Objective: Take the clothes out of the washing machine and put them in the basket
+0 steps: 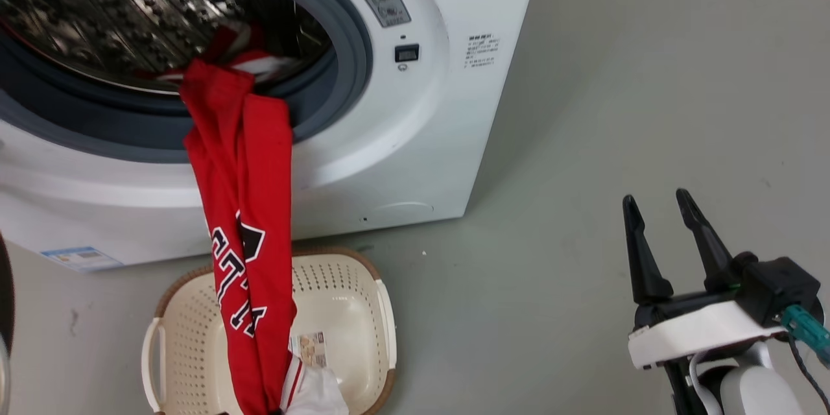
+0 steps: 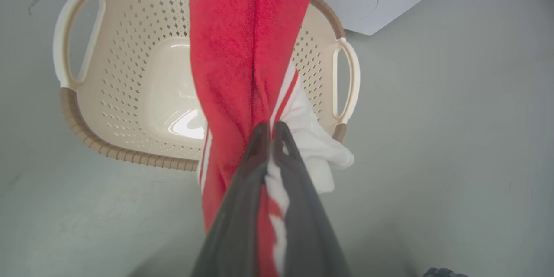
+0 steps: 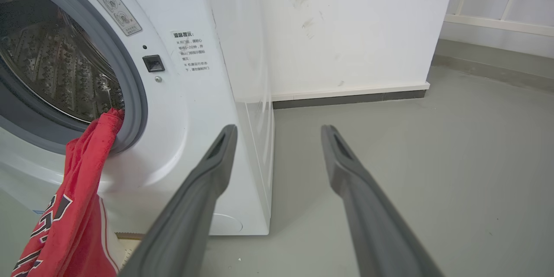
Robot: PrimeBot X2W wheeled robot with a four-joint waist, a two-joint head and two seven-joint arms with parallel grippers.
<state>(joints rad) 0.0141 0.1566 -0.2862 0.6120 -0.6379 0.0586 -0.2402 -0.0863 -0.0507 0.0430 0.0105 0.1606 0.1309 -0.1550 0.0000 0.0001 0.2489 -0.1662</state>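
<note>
Clothes [image 1: 243, 207] are counted as one long red jersey with black-and-white lettering, stretched from the drum [image 1: 130, 13] of the single washing machine [image 1: 415, 142] over its grey seal [image 1: 343, 45] down to the one cream basket [image 1: 350, 311] on the floor [image 1: 648, 78], with a bunch of white fabric [image 2: 320, 147] at its lower end. More red and white cloth is seen inside the drum; how many pieces cannot be told. The lettering is folded and cannot be read, and the basket's label [image 1: 310, 347] is partly covered. Two grippers are seen: the left gripper [image 2: 270, 127] is clamped on the jersey's striped hem near the basket's rim; the right gripper [image 1: 655, 196] is spread and empty, well apart from the machine.
</note>
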